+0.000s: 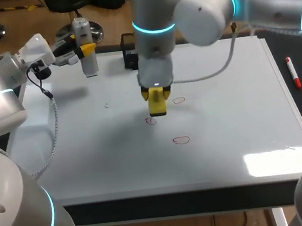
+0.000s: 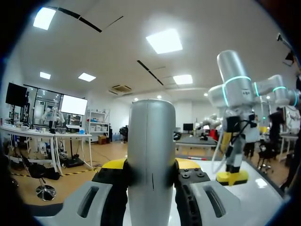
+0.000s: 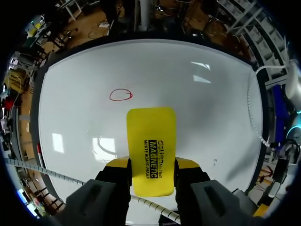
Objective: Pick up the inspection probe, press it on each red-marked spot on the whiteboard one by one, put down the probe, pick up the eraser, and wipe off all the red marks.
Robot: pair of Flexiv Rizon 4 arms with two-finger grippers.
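**WIPE STEP: ERASER IN R CLAW, POISED OVER RED RINGS**

R claw point(image 3: 151, 175): closed on the eraser point(image 3: 151, 149), one finger on each long edge, gap equal to the slab's width. The eraser hangs over the middle of the whiteboard point(image 1: 238, 108). Contact w/ the board: cannot tell.

L claw point(image 2: 151, 170): closed on the inspection probe point(image 2: 151, 141), held upright at the board's far-left edge, well apart from the marks. Probe not yet put down.

Marks: three thin hand-drawn red loops, namely far ring point(image 1: 178, 100), middle ring point(image 1: 151, 120) and near ring point(image 1: 181, 139). The eraser's lower end sits between the far and middle rings, near both.

Method, my judgement:
- Lay the pad face flat, no edge tilt.
- Keep pressure even and firm.
- Make overlapping strokes that pass beyond each loop's outline.
- Take the nearest ring first, the near ring last.
- Check for a pink smear after each pass.

Materials:
- Eraser: yellow rounded-corner slab, smooth plastic back w/ black print; pad side hidden from me.
- Probe: plain grey metal cylinder, domed top, matte sheen.
- Board: glossy white and reflective, so prob. low drag and ink should lift easily.
- Red marker point(image 1: 294, 73): lies beside the board's right edge, outside the stroke path.
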